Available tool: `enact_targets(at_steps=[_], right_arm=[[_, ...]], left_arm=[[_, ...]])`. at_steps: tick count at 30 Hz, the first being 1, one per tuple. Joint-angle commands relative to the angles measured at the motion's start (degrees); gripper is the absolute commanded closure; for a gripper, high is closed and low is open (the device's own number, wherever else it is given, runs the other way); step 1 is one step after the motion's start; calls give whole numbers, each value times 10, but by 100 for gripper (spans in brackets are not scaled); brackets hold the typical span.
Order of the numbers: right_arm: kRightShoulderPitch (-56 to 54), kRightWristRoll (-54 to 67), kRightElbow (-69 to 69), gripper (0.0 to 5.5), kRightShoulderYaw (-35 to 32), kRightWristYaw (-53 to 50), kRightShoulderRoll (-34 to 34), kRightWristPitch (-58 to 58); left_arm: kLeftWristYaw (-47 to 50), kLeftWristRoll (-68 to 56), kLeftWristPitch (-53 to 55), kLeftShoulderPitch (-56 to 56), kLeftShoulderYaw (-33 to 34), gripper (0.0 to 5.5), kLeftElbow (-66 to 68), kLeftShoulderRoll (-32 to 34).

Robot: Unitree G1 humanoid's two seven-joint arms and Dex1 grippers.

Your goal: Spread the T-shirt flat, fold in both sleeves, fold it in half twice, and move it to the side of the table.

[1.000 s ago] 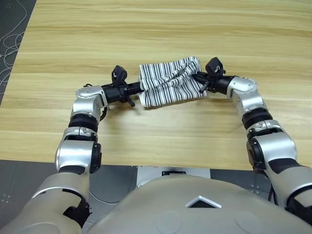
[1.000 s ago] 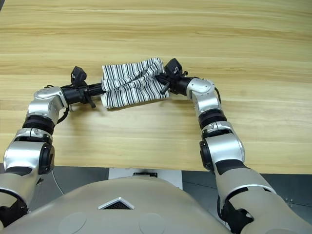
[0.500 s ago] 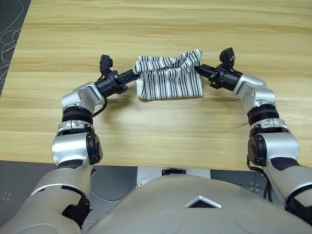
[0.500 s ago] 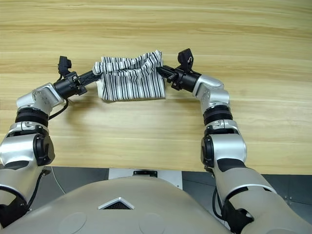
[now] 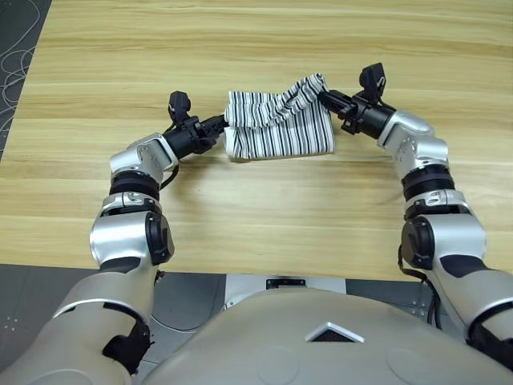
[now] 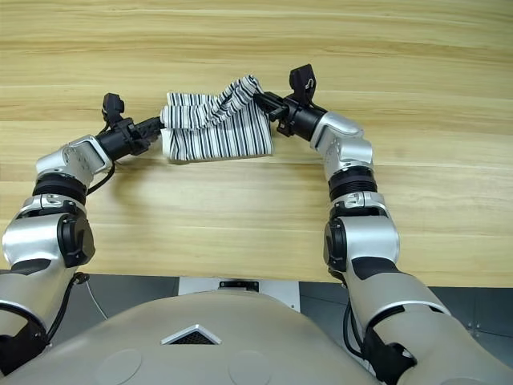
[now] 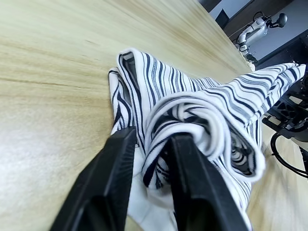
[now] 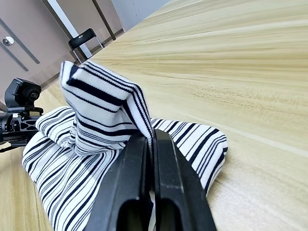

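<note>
The black-and-white striped T-shirt (image 5: pixel 279 128) is bunched into a folded bundle on the wooden table (image 5: pixel 256 48), near its middle. My left gripper (image 5: pixel 222 124) is partly open around the bundle's left top corner; in the left wrist view its fingers (image 7: pixel 113 168) pinch a rolled fold of the T-shirt (image 7: pixel 202 125). My right gripper (image 5: pixel 325 98) is shut on the right top corner, lifted a little above the table. In the right wrist view its fingers (image 8: pixel 144 163) clamp a raised flap of the T-shirt (image 8: pixel 103 103). The top edge sags between the two grippers.
The table has free wood on every side of the bundle. Its near edge (image 5: pixel 264 273) runs just in front of my body. At the far left edge, dark floor with cables (image 5: pixel 20 48) begins.
Both grippers have kept their hold on the T-shirt. The right gripper rose and moved back, lifting its corner; the left one moved slightly farther away. The bundle lies about as wide as before and no more crumpled.
</note>
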Motion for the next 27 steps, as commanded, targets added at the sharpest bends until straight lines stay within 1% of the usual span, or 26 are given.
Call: enact_targets(at_steps=[1, 2, 4, 8, 13, 16, 19, 23, 27], right_arm=[[-2, -9, 1, 540, 2, -12, 4, -10], [-2, -12, 3, 540, 3, -16, 6, -14], [-6, -19, 18, 540, 3, -39, 10, -26], [-21, -58, 79, 540, 10, -136, 21, -70], [-44, -117, 173, 540, 24, -248, 13, -102], [-49, -139, 202, 540, 31, -284, 6, -120], [-54, -136, 202, 540, 27, -269, 9, -142], [-52, -129, 166, 540, 33, -204, 28, -196], [-51, -121, 140, 540, 33, -160, 38, -222]], left_arm=[[17, 17, 10, 2, -2, 380, 20, 7], [26, 12, 14, -2, 6, 369, 27, 8], [43, 1, 17, -10, 24, 369, 40, 12], [80, -15, 15, -22, 62, 369, 62, 22], [141, -11, -3, -26, 82, 369, 89, 27], [168, -10, -13, -27, 92, 369, 101, 30], [178, -5, -20, -29, 93, 369, 106, 26], [145, 3, -26, -30, 79, 369, 100, 15], [142, 7, -31, -32, 73, 369, 101, 8]])
